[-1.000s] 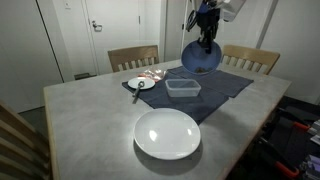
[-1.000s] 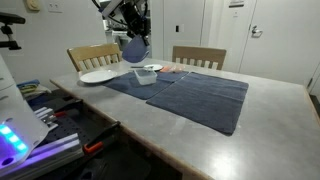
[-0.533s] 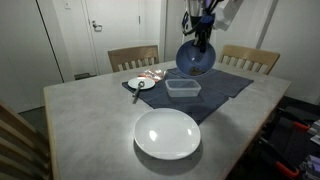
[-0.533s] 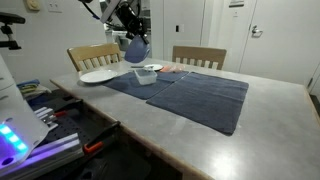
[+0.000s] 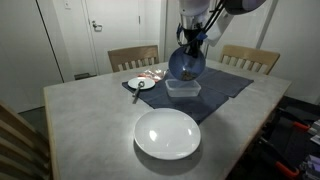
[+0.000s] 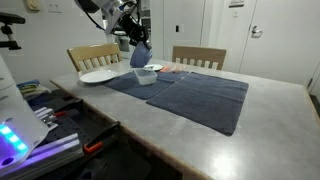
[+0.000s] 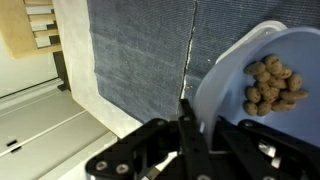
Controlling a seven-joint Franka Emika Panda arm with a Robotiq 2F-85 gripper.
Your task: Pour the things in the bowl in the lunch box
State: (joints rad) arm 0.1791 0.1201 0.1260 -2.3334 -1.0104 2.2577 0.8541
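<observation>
My gripper point(image 5: 190, 40) is shut on the rim of the blue-purple bowl point(image 5: 186, 64) and holds it tilted steeply on edge just above the clear lunch box point(image 5: 183, 88), which lies on the dark blue cloth point(image 5: 215, 95). Both exterior views show this, with the bowl point(image 6: 139, 54) over the lunch box point(image 6: 146, 76). In the wrist view the bowl point(image 7: 240, 85) holds a heap of small brown balls point(image 7: 272, 85) gathered at one side, and my gripper point(image 7: 192, 125) clamps the rim.
A large white plate point(image 5: 167, 133) lies near the table's front. A small white saucer point(image 5: 141, 84) with a utensil sits left of the lunch box. Two wooden chairs point(image 5: 134, 57) stand behind the table.
My gripper has carried the bowl left and down toward the lunch box and tipped it more steeply on edge.
</observation>
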